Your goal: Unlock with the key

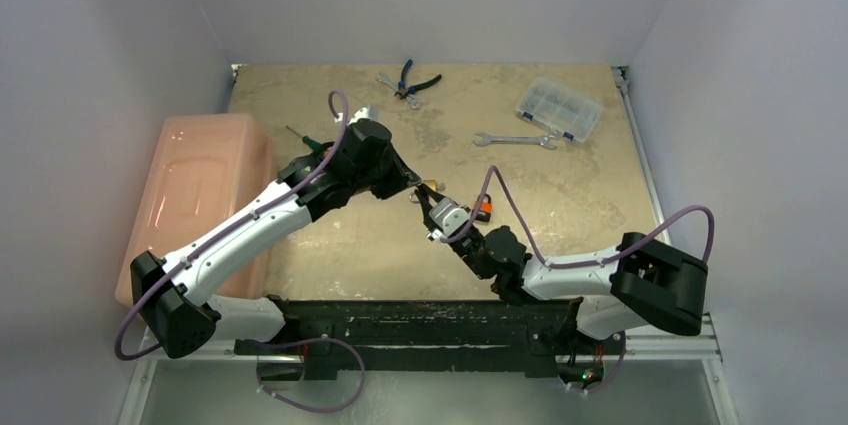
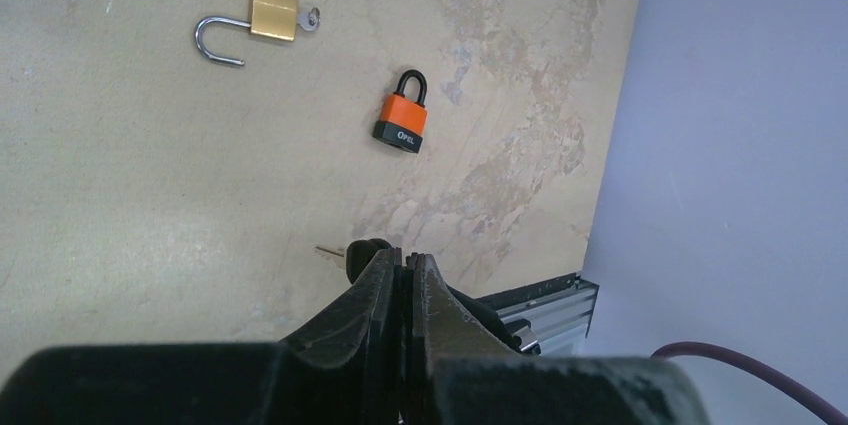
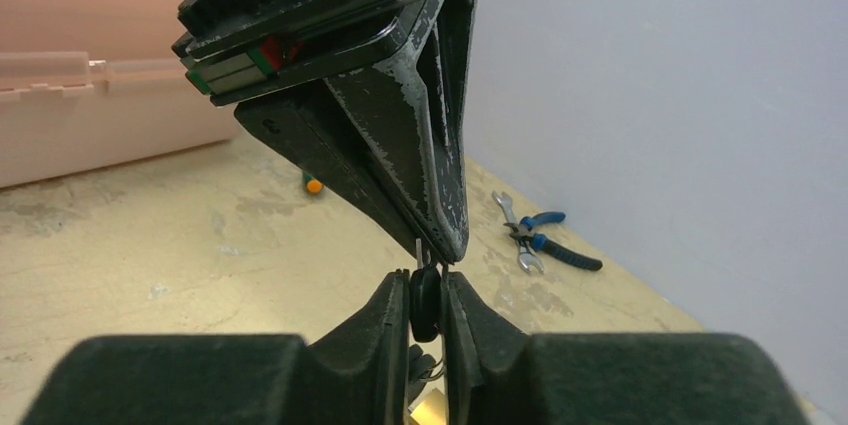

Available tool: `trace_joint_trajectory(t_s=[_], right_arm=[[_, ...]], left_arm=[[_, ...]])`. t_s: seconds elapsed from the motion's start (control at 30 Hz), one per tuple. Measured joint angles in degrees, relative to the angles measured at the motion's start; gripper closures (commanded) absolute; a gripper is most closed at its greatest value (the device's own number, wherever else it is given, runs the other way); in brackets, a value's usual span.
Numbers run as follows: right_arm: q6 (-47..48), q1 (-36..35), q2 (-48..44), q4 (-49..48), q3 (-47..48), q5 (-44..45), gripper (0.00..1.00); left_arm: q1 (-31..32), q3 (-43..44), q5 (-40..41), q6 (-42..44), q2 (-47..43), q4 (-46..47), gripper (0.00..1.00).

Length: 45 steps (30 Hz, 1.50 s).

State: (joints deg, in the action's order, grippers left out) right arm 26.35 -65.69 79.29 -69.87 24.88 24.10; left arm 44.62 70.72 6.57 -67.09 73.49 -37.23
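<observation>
My right gripper [image 3: 428, 285] is shut on the black head of a key [image 3: 425, 303]. Its metal blade [image 2: 326, 251] sticks out past the fingers, and spare keys hang below on a ring. My left gripper [image 2: 405, 261] is shut, and its tips touch the top of that key. I cannot tell whether it pinches the ring. Both grippers meet above mid-table, the left [image 1: 416, 183] above the right [image 1: 428, 205]. An orange-and-black padlock [image 2: 403, 117] lies shut on the table and also shows in the top view [image 1: 484, 209]. A brass padlock [image 2: 272, 10] lies open with a key in it.
A pink plastic bin [image 1: 200, 185] stands at the left. Blue-handled pliers [image 1: 412, 80], a wrench [image 1: 515, 140], a clear organizer box [image 1: 559, 108] and a screwdriver [image 1: 305, 140] lie toward the back. Grey walls enclose the table on three sides.
</observation>
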Motion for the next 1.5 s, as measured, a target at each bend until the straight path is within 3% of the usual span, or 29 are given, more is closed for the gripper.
trace_joint_trajectory(t_s=[0.17,0.33,0.67,0.8,0.93,1.17,1.33,1.5], right_arm=[[0.87,-0.15,0.00,1.29,0.63,0.26,0.99],[0.85,-0.20,-0.04,2.25,1.07,0.42,1.00],[-4.20,-0.24,-4.26,6.84,1.62,0.35,1.00],[-7.13,-0.24,-6.32,9.18,1.62,-0.13,1.00],[-11.13,-0.24,-8.57,12.33,1.60,-1.81,1.00],[-20.41,2.03,-17.62,20.61,1.60,-8.59,1.00],[-28.37,7.50,-22.27,27.26,2.14,-17.18,1.00],[-33.16,10.91,-24.61,30.14,2.23,-22.43,1.00]], left_arm=[[-0.04,0.00,0.63,-0.07,0.00,0.04,1.00],[-0.11,0.00,0.90,-0.24,-0.13,-0.17,1.00],[-0.17,-2.60,-0.68,0.22,-4.76,4.04,0.50],[-0.09,-3.72,-1.44,0.52,-6.67,6.49,0.38],[-0.09,-3.76,-1.51,3.19,-6.93,7.87,0.36],[-0.09,-10.60,-2.25,16.41,-14.43,18.27,0.25],[-0.09,-14.19,-5.97,21.75,-18.56,25.29,0.26],[0.02,-14.40,-11.52,22.73,-16.50,30.42,0.32]])
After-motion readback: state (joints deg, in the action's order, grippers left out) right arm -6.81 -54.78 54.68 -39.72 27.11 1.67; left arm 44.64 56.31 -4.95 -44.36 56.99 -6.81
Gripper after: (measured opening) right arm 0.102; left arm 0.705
